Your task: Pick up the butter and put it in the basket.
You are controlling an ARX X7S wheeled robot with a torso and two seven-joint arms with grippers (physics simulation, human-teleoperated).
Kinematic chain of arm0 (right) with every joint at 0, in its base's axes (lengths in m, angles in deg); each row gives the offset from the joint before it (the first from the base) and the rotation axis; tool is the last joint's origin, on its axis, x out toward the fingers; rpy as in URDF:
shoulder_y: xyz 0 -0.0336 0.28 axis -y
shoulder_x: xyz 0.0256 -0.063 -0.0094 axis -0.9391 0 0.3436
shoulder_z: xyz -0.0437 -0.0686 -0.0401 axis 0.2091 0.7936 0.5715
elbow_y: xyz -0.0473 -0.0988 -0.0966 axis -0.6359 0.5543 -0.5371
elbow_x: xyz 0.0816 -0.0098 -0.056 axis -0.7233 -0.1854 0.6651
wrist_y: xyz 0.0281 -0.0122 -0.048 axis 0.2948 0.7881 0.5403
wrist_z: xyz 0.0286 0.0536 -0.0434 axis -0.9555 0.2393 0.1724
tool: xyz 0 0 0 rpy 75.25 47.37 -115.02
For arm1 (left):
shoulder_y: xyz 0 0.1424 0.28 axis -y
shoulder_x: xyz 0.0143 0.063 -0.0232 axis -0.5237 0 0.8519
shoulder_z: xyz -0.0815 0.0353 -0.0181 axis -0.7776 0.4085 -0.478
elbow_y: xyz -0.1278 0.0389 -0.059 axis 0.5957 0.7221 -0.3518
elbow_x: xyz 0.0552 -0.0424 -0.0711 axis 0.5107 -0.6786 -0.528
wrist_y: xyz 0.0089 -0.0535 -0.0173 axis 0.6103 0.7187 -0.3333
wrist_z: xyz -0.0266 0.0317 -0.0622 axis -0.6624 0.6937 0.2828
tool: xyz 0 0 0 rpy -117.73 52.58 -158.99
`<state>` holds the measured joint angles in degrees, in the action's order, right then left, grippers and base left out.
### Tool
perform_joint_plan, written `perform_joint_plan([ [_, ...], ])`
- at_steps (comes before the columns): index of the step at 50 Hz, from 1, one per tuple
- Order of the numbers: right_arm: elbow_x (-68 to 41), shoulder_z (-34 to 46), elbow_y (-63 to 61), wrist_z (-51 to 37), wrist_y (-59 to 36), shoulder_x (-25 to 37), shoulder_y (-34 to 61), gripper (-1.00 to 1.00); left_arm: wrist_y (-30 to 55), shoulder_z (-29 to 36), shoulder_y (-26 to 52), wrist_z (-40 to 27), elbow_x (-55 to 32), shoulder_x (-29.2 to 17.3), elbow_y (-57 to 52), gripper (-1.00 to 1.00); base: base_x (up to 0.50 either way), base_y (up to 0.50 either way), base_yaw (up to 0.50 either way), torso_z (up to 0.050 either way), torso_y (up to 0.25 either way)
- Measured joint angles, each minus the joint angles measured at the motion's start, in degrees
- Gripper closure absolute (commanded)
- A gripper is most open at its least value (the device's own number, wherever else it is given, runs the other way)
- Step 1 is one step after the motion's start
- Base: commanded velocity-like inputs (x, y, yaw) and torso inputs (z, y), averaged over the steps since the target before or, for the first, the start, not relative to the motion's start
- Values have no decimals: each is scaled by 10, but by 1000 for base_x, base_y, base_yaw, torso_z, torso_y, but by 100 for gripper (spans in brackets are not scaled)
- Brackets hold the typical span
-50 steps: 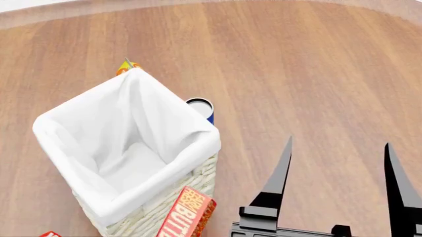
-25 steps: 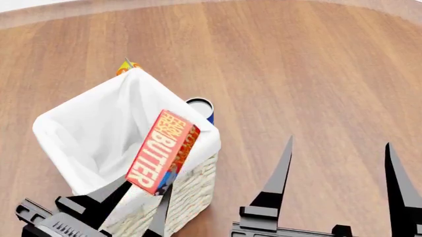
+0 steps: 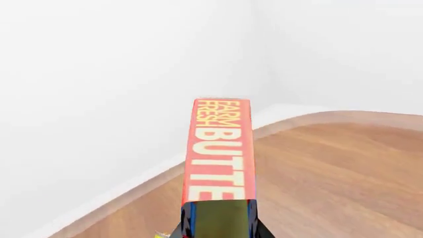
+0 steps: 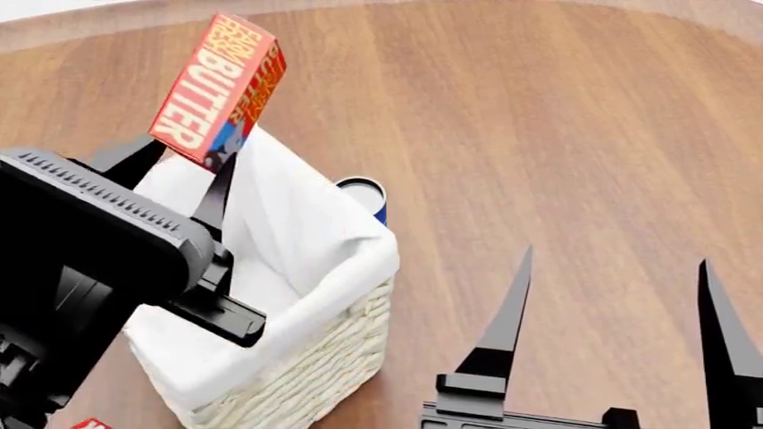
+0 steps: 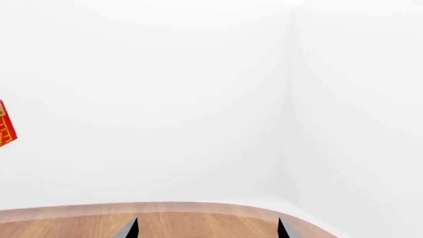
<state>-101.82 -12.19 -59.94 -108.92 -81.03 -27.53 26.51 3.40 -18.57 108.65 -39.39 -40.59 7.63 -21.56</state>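
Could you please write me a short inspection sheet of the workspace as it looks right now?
Surface: wooden table, pale rim at the far edge.
Job's things: butter held up above the basket, not inside it.
Clutter: blue can behind the basket; red scrap at the near edge.
Grippers: left gripper shut on the butter; right gripper open, holding nothing.
Cables: nothing seen.
Surroundings: plain white walls.
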Motion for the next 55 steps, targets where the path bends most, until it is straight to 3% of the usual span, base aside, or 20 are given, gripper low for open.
perform_joint_plan([
  [19,-7,-3,-4,-8,-1,7,0,-100,41,-2,156,90,-33,-35,165,100,0,0,0,1,1],
  [40,-20,-11,-11,-18,-1,16,1,-100,79,121,294,206,-57,-81,293,100,0,0,0,0,1],
  [55,-37,-25,-18,-28,4,26,-3,-100,107,208,385,276,-79,-86,381,100,0,0,0,1,1],
])
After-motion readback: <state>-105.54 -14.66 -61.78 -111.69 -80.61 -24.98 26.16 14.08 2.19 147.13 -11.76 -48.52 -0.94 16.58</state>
